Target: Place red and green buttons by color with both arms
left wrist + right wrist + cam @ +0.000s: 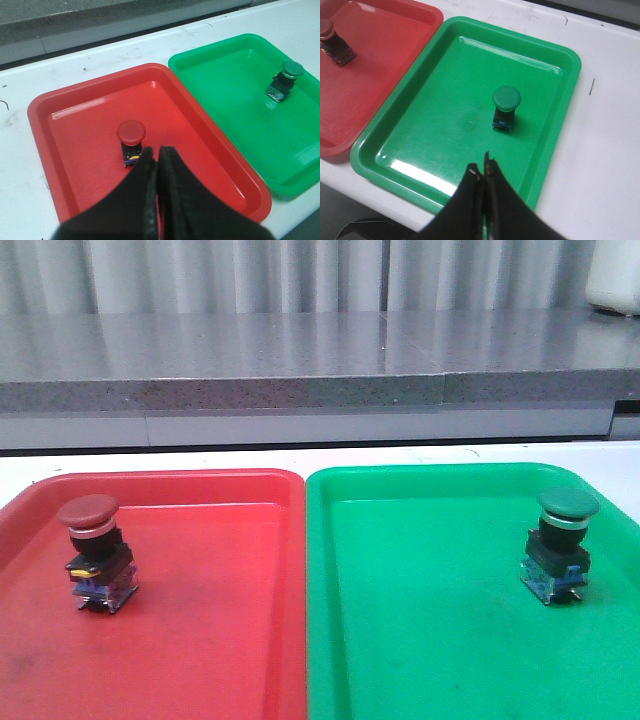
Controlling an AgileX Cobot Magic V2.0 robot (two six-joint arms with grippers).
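Note:
The red button [92, 545] stands upright in the red tray [200, 640], near its left side; it also shows in the left wrist view [131, 140] and the right wrist view [331, 40]. The green button [562, 540] stands upright in the green tray [430, 640], near its right side, and shows in the right wrist view [505, 107] and the left wrist view [286, 80]. My left gripper [159, 152] is shut and empty, above the red tray, just short of the red button. My right gripper [482, 170] is shut and empty, over the green tray's near rim.
The two trays lie side by side on a white table [100, 55], red tray [75, 150] left, green tray [445, 130] right. A grey stone ledge [300, 360] runs behind the table. No arm shows in the front view.

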